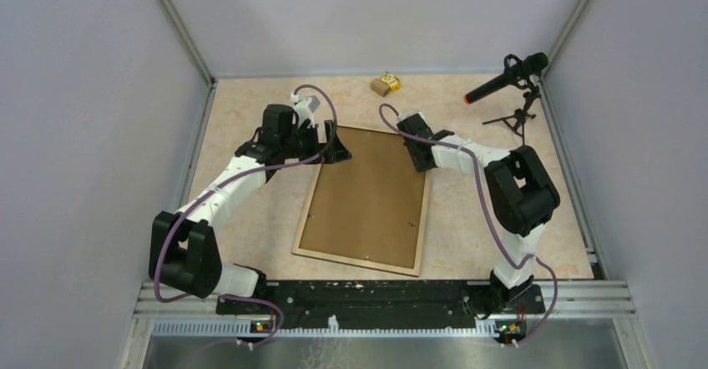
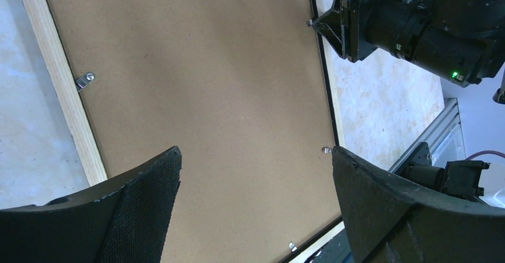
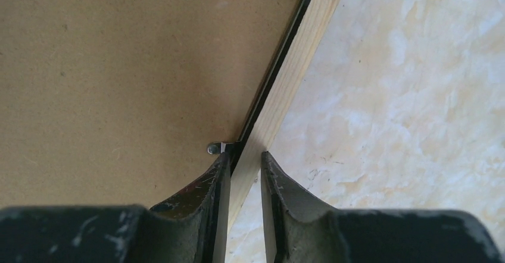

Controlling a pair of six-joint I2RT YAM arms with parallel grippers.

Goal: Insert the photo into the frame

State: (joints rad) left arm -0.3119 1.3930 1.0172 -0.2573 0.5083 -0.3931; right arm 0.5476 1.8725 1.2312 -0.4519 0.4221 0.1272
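The frame point(image 1: 357, 262) lies face down mid-table, its light-wood rim up, with the plain brown backing board point(image 1: 367, 194) set in it. The photo is hidden or out of view. My left gripper point(image 1: 338, 148) hovers over the frame's far left corner; in the left wrist view it point(image 2: 256, 153) is wide open and empty above the board point(image 2: 208, 84). My right gripper point(image 1: 415, 162) is at the frame's far right edge. In the right wrist view it point(image 3: 245, 155) is almost shut, holding the rim point(image 3: 292, 78), its left fingertip at a metal tab point(image 3: 214, 149).
A small yellow and brown box point(image 1: 386, 83) lies at the back. A black microphone on a tripod point(image 1: 505, 81) stands at the back right. Grey walls close in both sides. More metal tabs point(image 2: 87, 80) sit along the board's edges.
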